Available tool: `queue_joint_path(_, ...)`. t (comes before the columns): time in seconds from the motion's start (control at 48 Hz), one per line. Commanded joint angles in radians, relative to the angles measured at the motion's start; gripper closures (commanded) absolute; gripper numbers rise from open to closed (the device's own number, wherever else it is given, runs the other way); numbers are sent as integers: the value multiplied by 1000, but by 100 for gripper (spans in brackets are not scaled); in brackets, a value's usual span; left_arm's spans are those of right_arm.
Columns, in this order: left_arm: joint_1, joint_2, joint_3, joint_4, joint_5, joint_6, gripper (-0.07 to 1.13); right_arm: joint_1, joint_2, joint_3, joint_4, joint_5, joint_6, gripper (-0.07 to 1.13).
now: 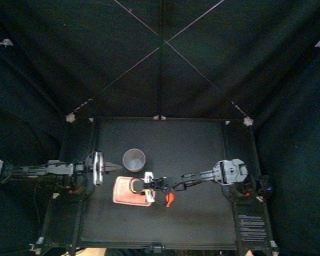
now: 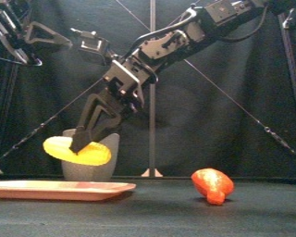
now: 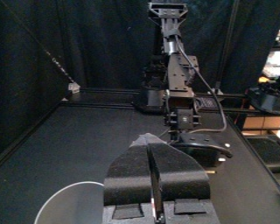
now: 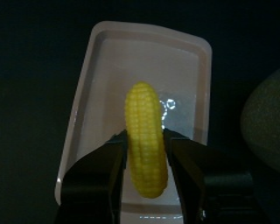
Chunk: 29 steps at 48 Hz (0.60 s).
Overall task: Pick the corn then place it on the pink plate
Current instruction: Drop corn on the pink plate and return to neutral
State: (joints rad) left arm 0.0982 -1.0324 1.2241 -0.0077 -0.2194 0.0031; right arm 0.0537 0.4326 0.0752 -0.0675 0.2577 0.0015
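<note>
Right tool (image 4: 145, 150) was clamped on the corn (image 4: 143, 109) | I had the corn in the air over the pink tray (image 4: 108, 61), clear of it | grey speckled cup (image 2: 67, 169) stood just behind the tray | red toy food (image 2: 213, 184) lay on the bench (image 2: 163, 218), right of the tray | left tool (image 3: 157, 171) sat closed and empty at left.

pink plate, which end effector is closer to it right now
Right. The right end effector hangs directly over the pink plate, gripping the corn; the left end effector sits shut, off the plate, toward the table's left.
</note>
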Motion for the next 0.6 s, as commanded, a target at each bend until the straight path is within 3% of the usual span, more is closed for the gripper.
queue_joint_path(0.021,11,-3,-17,3,-5,0,109,9,-14,-49,3,-3,-2,34)
queue_joint_path(0.333,11,-8,-17,3,-5,0,109,5,-35,-20,-3,2,3,12)
queue_joint_path(0.604,11,-8,-15,2,0,0,109,-61,-275,110,-89,32,15,11)
